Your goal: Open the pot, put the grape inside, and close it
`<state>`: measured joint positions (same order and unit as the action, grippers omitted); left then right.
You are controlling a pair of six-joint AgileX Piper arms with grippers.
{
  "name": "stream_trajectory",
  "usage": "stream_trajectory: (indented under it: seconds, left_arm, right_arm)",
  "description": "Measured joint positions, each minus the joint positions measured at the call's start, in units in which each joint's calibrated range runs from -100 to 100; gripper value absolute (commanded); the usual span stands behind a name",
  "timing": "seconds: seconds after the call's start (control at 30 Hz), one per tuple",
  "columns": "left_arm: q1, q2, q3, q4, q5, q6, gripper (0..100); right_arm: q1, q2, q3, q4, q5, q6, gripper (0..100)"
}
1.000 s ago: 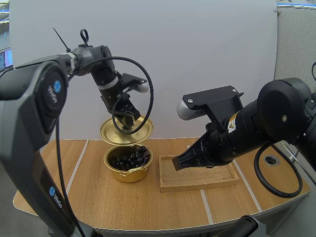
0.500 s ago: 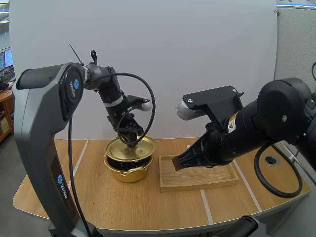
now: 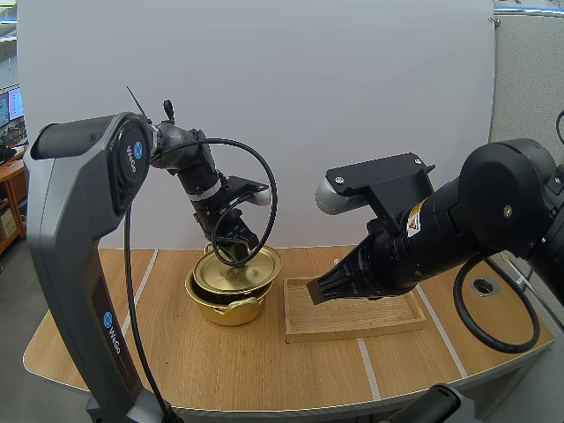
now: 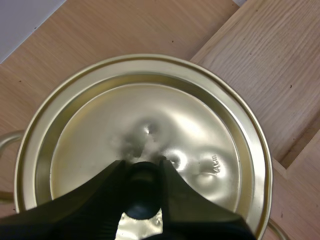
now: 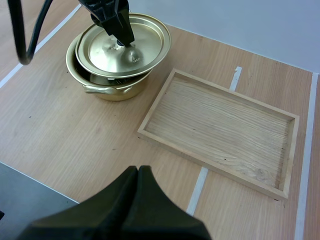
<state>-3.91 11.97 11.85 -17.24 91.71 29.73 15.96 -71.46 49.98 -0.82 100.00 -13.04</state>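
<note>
The gold pot (image 3: 227, 306) stands on the table left of the wooden tray (image 3: 392, 319). Its gold lid (image 3: 240, 269) lies on the pot, shifted a little toward the tray and slightly tilted. My left gripper (image 3: 232, 253) comes down from above and is shut on the lid's black knob (image 4: 141, 200), its fingertips (image 4: 119, 170) pinching the knob over the lid (image 4: 150, 130). The grapes are hidden under the lid. My right gripper (image 3: 315, 292) hovers above the tray's near left corner, shut on nothing, its fingers (image 5: 137, 175) lying together as one wedge.
The tray (image 5: 220, 125) is bare inside and lies right of the pot (image 5: 102, 87) and lid (image 5: 125, 45), where the left gripper (image 5: 119, 32) is. Open tabletop lies in front of both; the table's front edge is near.
The left gripper has brought the lid down from above the pot onto it. The grapes, visible in the pot a second ago, are now covered. The right arm has not moved.
</note>
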Motion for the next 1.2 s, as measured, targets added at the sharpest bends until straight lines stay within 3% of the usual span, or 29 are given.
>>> stream_trajectory:
  seconds: [0.13,0.23,0.37,0.5,0.57,0.9,1.2]
  left_arm:
    - [0.0,0.0,0.0,-0.7,-1.1,0.0,0]
    - [0.0,0.0,0.0,-0.8,-1.3,0.0,8]
    - [0.0,0.0,0.0,-0.8,-1.3,0.0,38]
    - [0.0,0.0,0.0,-0.8,-1.3,0.0,79]
    - [0.0,0.0,0.0,-0.8,-1.3,0.0,87]
    - [0.0,-0.2,0.0,-0.9,4.6,0.1,89]
    - [0.0,-11.0,0.0,0.3,5.4,0.1,89]
  right_arm:
    - [0.0,0.0,0.0,0.0,0.0,0.0,0]
    - [0.0,0.0,0.0,0.0,0.0,0.0,0]
    - [0.0,0.0,0.0,0.0,0.0,0.0,0]
    - [0.0,0.0,0.0,0.0,0.0,0.0,0]
    - [0.0,0.0,0.0,0.0,0.0,0.0,0]
    - [0.0,0.0,0.0,0.0,0.0,0.0,0]
    - [0.0,0.0,0.0,0.0,0.0,0.0,0]
